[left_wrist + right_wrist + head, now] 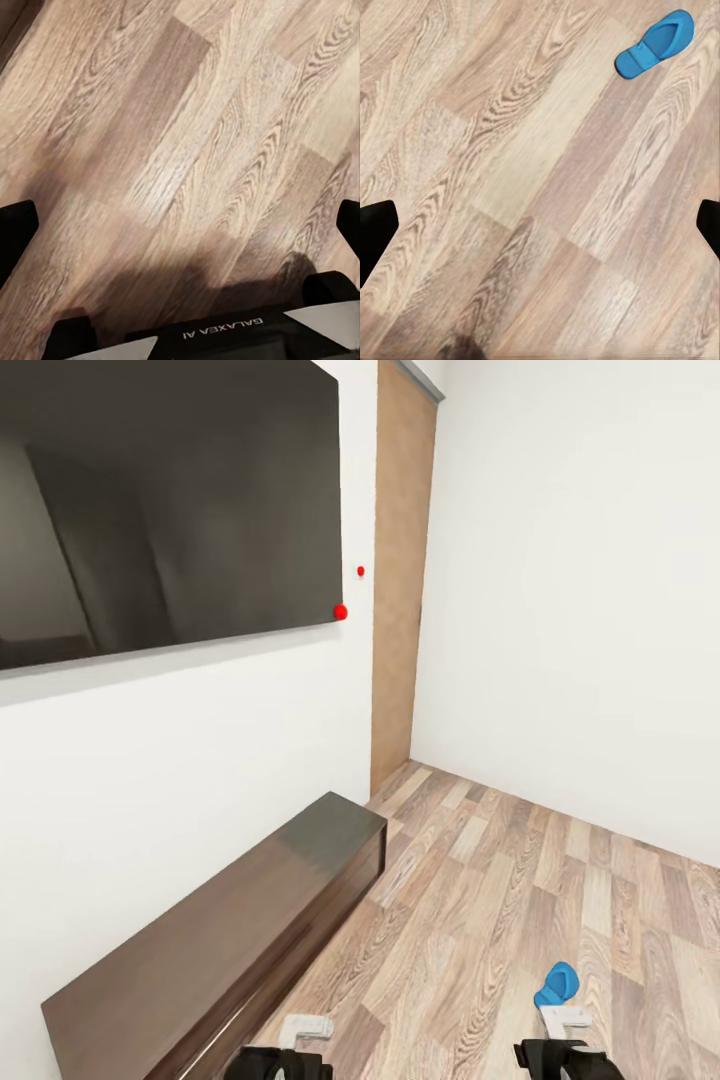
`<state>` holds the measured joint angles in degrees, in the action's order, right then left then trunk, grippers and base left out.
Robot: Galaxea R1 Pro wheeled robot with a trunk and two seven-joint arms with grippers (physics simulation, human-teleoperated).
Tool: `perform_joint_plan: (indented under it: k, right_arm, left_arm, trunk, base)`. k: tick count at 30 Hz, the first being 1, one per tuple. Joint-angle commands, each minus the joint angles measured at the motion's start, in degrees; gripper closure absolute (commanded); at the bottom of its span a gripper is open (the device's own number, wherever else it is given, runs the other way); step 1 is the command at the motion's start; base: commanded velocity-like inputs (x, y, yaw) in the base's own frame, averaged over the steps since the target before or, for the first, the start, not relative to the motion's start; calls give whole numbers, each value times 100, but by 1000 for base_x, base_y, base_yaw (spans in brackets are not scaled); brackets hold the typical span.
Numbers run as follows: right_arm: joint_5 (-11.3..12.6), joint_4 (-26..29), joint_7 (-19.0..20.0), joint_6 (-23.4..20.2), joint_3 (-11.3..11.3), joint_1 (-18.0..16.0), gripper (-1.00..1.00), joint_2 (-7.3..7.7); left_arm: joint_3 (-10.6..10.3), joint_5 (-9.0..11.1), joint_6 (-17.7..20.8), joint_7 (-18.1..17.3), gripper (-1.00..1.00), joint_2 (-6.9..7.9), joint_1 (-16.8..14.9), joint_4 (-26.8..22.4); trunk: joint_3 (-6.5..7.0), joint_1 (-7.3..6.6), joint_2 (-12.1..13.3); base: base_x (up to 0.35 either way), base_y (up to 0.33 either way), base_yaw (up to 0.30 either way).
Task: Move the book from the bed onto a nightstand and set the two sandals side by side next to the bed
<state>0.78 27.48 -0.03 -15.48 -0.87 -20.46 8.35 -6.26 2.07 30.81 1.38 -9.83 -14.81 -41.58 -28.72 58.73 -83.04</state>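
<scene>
Head view: the large black wall screen [165,510] is filling the upper left of the frame, mounted on a white wall [190,760]. 2 small red dots are sitting at and just right of its lower right corner. Below it, the long low dark-brown glossy cabinet [220,940] is running along the wall from lower left toward the center. A tall light-brown wooden panel [400,580] is standing in the corner at upper center. The brown wood-plank floor [520,900] is covering the lower right.

1 small bright blue open-backed sandal [556,984] is lying on the floor at the lower right, just above the right gripper [563,1050]. In the right wrist view the same sandal [654,43] is showing at the upper right, well apart from the 2 black fingertips [375,232] at the frame edges; this gripper is standing wide, holding nothing.

The left gripper [290,1055] is sitting at bottom center-left. Its fingertips [15,229] are likewise spread wide over bare planks.
</scene>
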Motion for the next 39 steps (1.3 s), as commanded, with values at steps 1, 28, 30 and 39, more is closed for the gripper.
perform_joint_plan:
  k: [1, 28, 30, 39]
  right_arm:
    - [8, 109, 0, -149, -9, -5, -100, 24]
    - [5, 778, 12, -649, -9, -202, -100, 308]
    - [6, 780, 12, -649, -9, -202, -100, 308]
    - [1, 784, 12, -650, -9, -202, -100, 308]
  left_arm:
    - [-40, 108, 62, 47, -100, 1, -4, -55]
    - [-244, 585, -9, 196, -100, 15, -14, -360]
    - [-244, 585, -10, 196, -100, 15, -14, -360]
    - [-242, 578, -13, 203, -100, 17, -14, -361]
  trunk:
    - [-15, 0, -4]
    - [-240, 0, -4]
    - [-257, 0, -4]
    - [-332, 0, -4]
  base:
    - [0, 0, -127]
    - [205, -176, -114]
    - [250, -236, -112]
    - [211, -267, -112]
